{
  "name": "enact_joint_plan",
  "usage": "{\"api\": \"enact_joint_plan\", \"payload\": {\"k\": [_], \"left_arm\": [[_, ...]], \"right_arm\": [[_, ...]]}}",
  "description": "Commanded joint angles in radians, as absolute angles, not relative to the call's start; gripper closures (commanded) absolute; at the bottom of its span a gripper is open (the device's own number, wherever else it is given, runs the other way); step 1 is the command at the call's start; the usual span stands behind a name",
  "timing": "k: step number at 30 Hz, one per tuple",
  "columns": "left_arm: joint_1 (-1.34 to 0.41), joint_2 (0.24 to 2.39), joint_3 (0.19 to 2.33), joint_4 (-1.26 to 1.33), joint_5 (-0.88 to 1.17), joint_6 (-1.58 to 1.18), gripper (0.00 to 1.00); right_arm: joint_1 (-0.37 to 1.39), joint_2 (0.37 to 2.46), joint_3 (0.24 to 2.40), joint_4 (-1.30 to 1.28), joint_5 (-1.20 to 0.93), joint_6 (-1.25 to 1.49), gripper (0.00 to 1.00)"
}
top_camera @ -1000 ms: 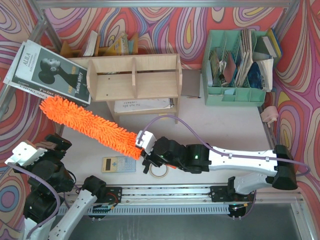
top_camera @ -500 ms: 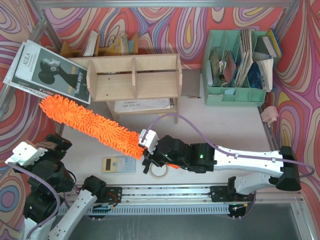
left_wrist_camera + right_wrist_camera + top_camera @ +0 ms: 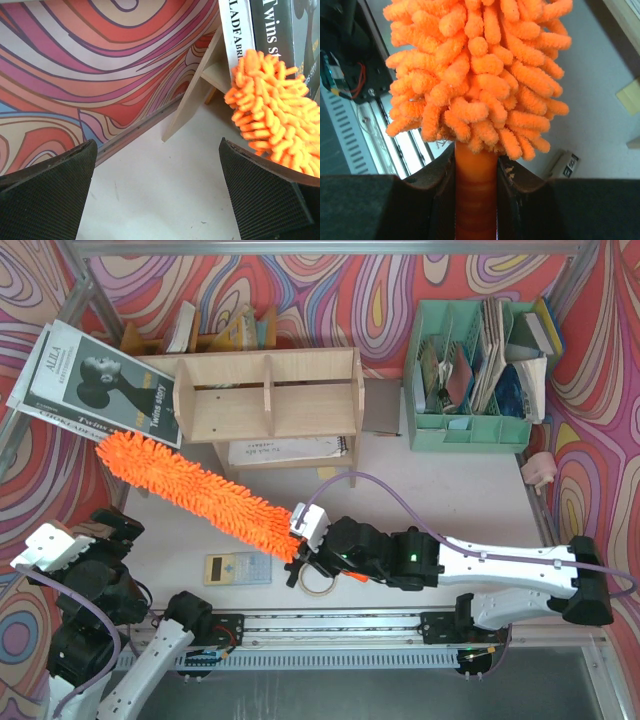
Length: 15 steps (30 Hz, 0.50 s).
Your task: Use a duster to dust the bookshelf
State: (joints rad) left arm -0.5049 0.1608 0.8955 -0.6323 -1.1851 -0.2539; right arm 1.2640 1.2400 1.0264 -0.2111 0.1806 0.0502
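Observation:
The duster (image 3: 195,495) is a long fluffy orange head lying aslant in front of the bookshelf (image 3: 270,395). Its tip sits near the shelf's left leg, under the magazine's lower edge. My right gripper (image 3: 305,555) is shut on the duster's smooth orange handle (image 3: 476,190), just below the fluffy head (image 3: 480,75). The left gripper (image 3: 100,528) rests at the near left corner. In the left wrist view it (image 3: 157,200) is open over bare table. That view also shows the duster's tip (image 3: 272,115) and a bookshelf leg (image 3: 192,95).
A magazine (image 3: 100,385) leans on the shelf's left end. A mint green organizer (image 3: 470,370) full of papers stands back right. A calculator (image 3: 237,568) and a tape roll (image 3: 318,582) lie near my right gripper. A notebook (image 3: 285,450) lies under the shelf.
My right gripper has slid right and slightly toward the near edge, drawing the duster with it; the fluffy tip has shifted right. The left arm has not moved.

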Motion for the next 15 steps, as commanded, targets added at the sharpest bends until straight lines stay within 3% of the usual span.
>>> {"api": "enact_joint_plan", "payload": {"k": [1, 9, 15], "left_arm": [[-0.5, 0.173, 0.885, -0.617, -1.176, -0.238, 0.01], [-0.501, 0.17, 0.886, -0.62, -1.178, -0.241, 0.01], [-0.501, 0.17, 0.885, -0.617, -1.177, -0.239, 0.02]], "right_arm": [[1.263, 1.146, 1.014, -0.21, 0.248, 0.087, 1.0], [1.263, 1.095, 1.077, -0.185, 0.311, 0.035, 1.0], [1.262, 1.116, 1.147, -0.158, 0.487, 0.039, 1.0]]}}
